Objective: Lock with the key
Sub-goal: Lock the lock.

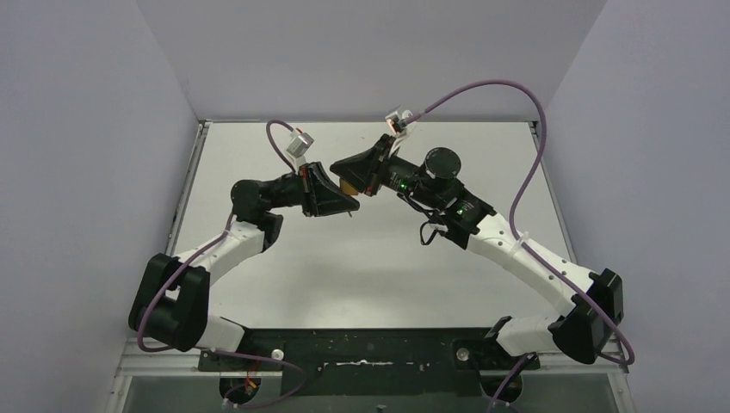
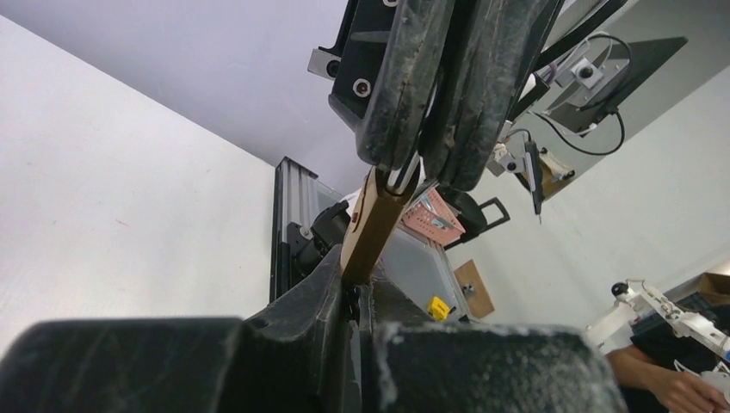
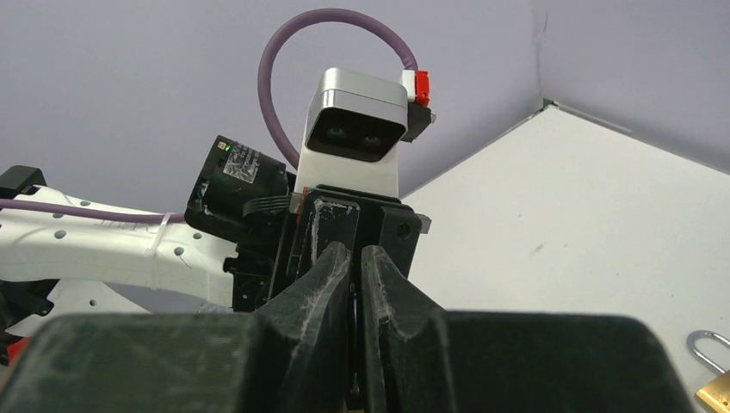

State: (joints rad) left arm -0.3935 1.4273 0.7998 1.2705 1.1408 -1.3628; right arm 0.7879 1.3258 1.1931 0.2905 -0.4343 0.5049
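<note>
A brass padlock, seen edge-on, spans between both grippers. My left gripper is shut on the key at its lower end. My right gripper's fingers are shut on its upper end, where a bit of silver metal shows. In the top view the grippers meet tip to tip above the table's middle, left and right, with the brass between them. The right gripper has its jaws pressed together on something thin and silver. Another brass padlock with a silver shackle lies on the table at the right wrist view's lower right corner.
The white table has grey walls on three sides. Purple cables loop above the arms. The left wrist camera housing faces the right wrist camera at close range.
</note>
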